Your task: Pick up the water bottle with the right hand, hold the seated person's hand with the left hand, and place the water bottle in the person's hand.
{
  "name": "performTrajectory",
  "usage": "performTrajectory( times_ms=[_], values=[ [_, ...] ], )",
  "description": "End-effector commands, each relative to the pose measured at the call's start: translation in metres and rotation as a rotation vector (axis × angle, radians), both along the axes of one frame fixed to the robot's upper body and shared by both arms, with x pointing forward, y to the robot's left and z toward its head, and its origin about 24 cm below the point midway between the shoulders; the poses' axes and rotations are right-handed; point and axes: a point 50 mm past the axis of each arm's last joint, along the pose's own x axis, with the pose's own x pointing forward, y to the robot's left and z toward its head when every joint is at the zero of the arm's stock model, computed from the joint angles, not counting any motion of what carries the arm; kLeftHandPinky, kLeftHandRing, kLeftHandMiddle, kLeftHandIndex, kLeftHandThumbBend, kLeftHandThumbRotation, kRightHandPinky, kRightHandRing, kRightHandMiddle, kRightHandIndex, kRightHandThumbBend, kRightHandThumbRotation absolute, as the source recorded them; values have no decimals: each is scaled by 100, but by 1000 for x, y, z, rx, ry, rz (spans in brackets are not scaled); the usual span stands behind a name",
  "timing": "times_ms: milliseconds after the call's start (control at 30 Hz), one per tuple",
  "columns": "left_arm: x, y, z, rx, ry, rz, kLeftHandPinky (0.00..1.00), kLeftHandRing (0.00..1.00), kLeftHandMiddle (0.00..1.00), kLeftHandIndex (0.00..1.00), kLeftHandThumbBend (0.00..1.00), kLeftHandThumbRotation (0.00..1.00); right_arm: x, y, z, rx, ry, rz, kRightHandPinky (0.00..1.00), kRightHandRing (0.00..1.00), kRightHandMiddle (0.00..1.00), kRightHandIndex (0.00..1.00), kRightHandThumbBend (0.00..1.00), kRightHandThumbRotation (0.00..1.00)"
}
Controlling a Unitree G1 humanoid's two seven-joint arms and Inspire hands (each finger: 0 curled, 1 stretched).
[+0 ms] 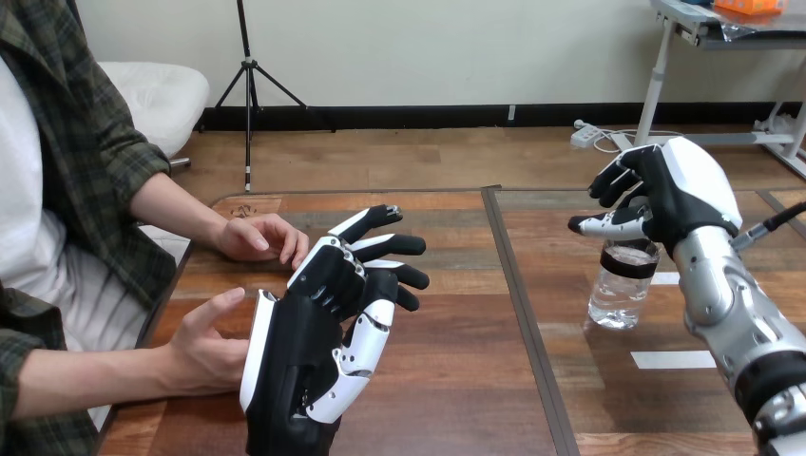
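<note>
A clear water bottle (623, 283) with a dark band near its top stands upright on the right half of the table. My right hand (665, 190) is closed round its upper part, fingers loosely curled, gripping the bottle. My left hand (314, 342) is raised over the left half of the table, fingers straight and spread, open. The person's nearer hand (204, 347) is turned on its side beside and behind my left hand; I see no fingers curled round it. The person's farther hand (259, 236) rests on the table near the far left edge.
A dark seam (518, 285) runs down the table between its two halves. White tape strips (673, 359) lie on the table to the right of the bottle. The person sits at the table's left side.
</note>
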Motion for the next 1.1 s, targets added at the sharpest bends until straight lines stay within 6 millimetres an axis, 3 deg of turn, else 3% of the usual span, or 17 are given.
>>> performTrajectory(
  times_ms=[0, 333, 1067],
  values=[
    [9, -6, 16, -43, -85, 3, 46, 57, 66, 75, 26, 44, 4, 4, 18, 27, -105, 34, 47, 53, 56, 50, 71, 0],
    [9, -6, 16, -48, -88, -1, 46, 57, 66, 75, 27, 44, -2, 4, 13, 115, -135, 46, 51, 57, 58, 55, 72, 0],
    [10, -5, 16, -52, -85, 2, 45, 56, 65, 75, 26, 43, -26, 12, 6, 376, -238, 95, 68, 78, 81, 81, 72, 0]
  ],
)
